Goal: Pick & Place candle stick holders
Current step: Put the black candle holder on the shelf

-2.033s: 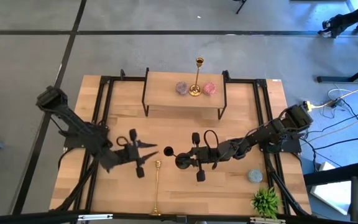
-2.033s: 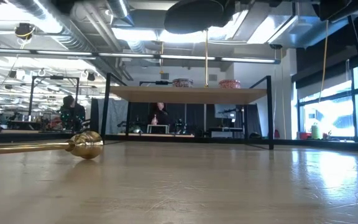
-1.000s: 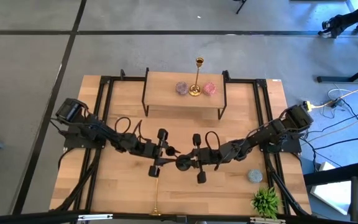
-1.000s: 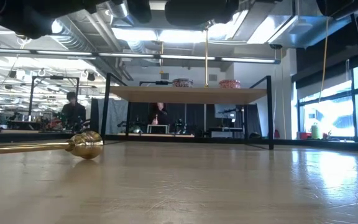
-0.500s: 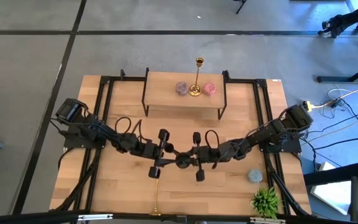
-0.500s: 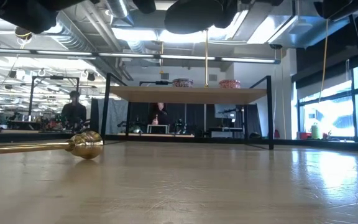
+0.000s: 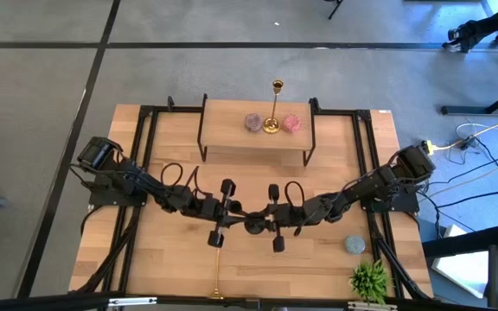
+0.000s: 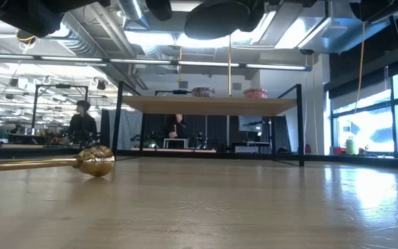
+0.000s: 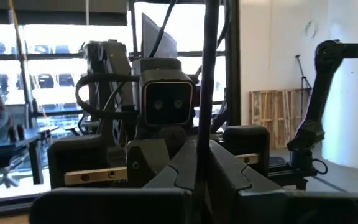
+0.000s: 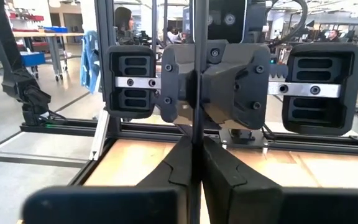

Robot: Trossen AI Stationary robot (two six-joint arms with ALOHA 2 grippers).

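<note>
From above, the left hand [image 7: 234, 210] and the right hand [image 7: 261, 221] meet over the middle of the table [image 7: 162, 259], both at the black candle stick holder [image 7: 254, 225]. One gold holder [image 7: 274, 107] stands upright on the raised shelf [image 7: 223, 138] by the far edge; another gold holder [image 7: 217, 268] lies flat near the front edge.

At table height, that lying holder [image 8: 47, 163] rests on the wood.

Each wrist view shows its fingers [image 9: 229, 174] [image 10: 225, 165] closed on the thin black stem [image 9: 202, 81] [image 10: 198, 68].

Black holder's stem [image 10: 196, 68] runs off frame — its base and cup unseen.
</note>
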